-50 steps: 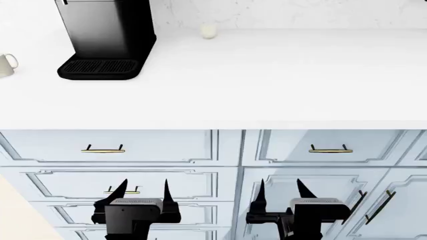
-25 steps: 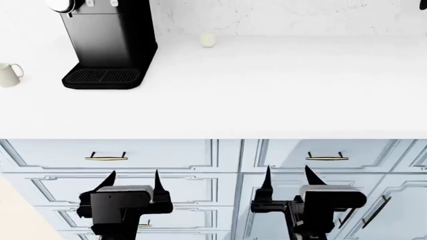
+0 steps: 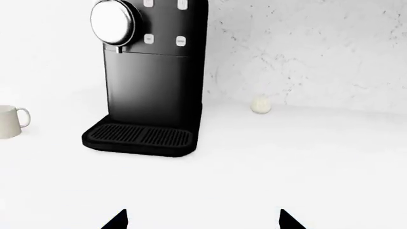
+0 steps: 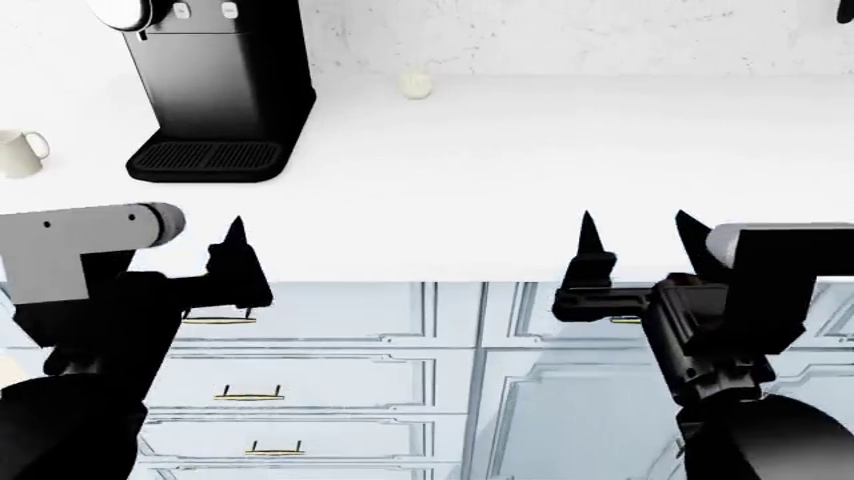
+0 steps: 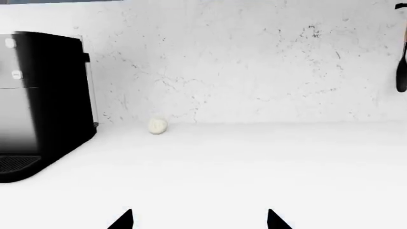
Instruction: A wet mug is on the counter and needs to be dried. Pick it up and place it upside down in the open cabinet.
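Head view, mug [image 4: 22, 153] left of coffee machine [image 4: 220, 90] on counter [image 4: 534, 180], both tools (left tool [image 4: 200, 255], right tool [image 4: 638, 232]) wide, empty.

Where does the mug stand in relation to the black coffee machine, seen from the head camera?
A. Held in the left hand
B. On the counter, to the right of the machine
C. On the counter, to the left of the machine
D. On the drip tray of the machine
C: the mug stands upright on the counter, apart from the coffee machine on its left side, and neither hand touches it.
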